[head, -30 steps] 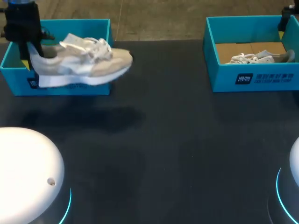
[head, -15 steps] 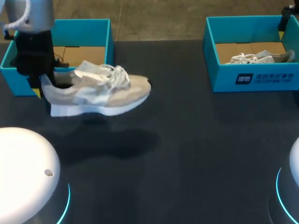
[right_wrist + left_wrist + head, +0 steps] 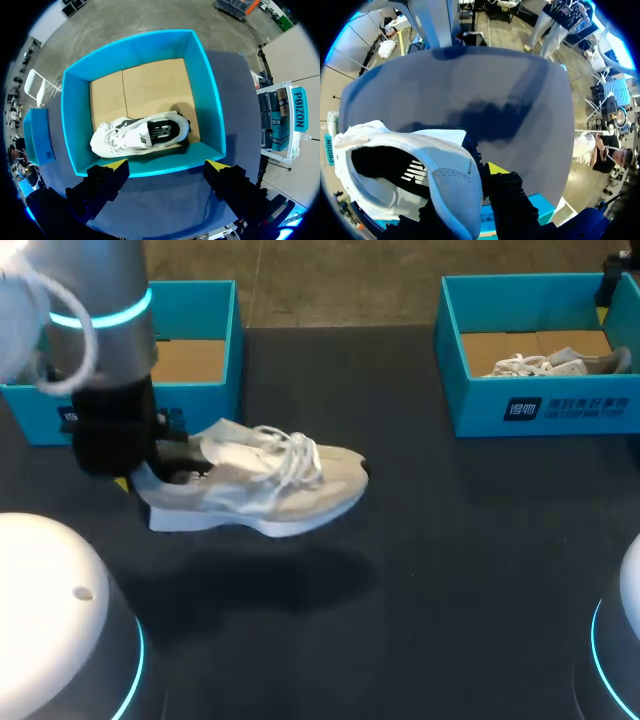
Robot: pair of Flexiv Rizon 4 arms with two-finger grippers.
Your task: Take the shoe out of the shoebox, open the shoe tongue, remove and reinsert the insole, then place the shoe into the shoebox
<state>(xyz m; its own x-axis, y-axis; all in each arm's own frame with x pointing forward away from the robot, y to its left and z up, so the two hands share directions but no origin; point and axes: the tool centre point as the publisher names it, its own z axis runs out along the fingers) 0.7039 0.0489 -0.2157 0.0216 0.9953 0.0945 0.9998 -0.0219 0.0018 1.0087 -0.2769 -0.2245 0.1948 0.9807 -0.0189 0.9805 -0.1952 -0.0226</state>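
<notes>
1. The left pincer (image 3: 135, 478) is clamped on the heel of the shoe (image 3: 270, 490).
2. The shoe hangs roughly level above the dark desk (image 3: 420, 570), its shadow below it. It is just in front of the left shoebox (image 3: 200, 310), with its toe pointing toward the right side.
3. The right pincer (image 3: 166, 165) hovers with fingers spread above the right shoebox (image 3: 70, 115), where a second shoe (image 3: 142, 135) lies.
</notes>
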